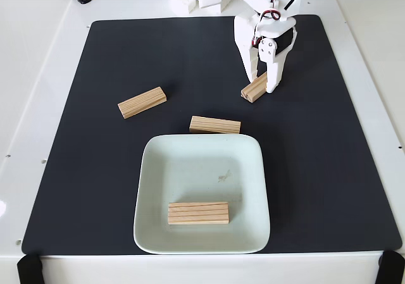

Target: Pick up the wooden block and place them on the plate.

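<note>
Tool grips a wooden block — pale, grooved lengthwise.

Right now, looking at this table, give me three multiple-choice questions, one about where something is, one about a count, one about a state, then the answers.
1. Where does the wooden block nearest the plate's far rim lie?
A. on the black mat, just beyond the rim
B. in the plate
C. off the mat

2. How many wooden blocks lie in the plate?
A. none
B. one
C. three

3. What is the gripper doing?
A. hanging open over the plate
B. closed around a block at the mat's far side
C. resting on bare mat, away from any block

Answers:
1 A, that block lies on the black mat.
2 B, a single block lies near the plate's front edge.
3 B, the fingers flank the tilted block.
</note>
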Controlling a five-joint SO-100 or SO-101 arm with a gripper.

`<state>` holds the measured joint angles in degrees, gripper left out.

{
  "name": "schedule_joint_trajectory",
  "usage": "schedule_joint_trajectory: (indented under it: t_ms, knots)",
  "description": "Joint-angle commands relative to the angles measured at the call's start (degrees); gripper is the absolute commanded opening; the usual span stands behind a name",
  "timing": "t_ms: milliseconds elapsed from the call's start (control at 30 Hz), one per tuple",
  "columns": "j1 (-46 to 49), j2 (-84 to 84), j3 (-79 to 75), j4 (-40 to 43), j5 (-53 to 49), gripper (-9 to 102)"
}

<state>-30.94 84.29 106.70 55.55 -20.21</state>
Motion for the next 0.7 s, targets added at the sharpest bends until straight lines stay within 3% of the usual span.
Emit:
schedule_joint_trajectory:
  t_ms: [0,667]
  knots:
    - [0.00,0.18,0.00,-1.05,0.18,0]
    - [2.81,27.42,2.02,-1.32,0.26,0]
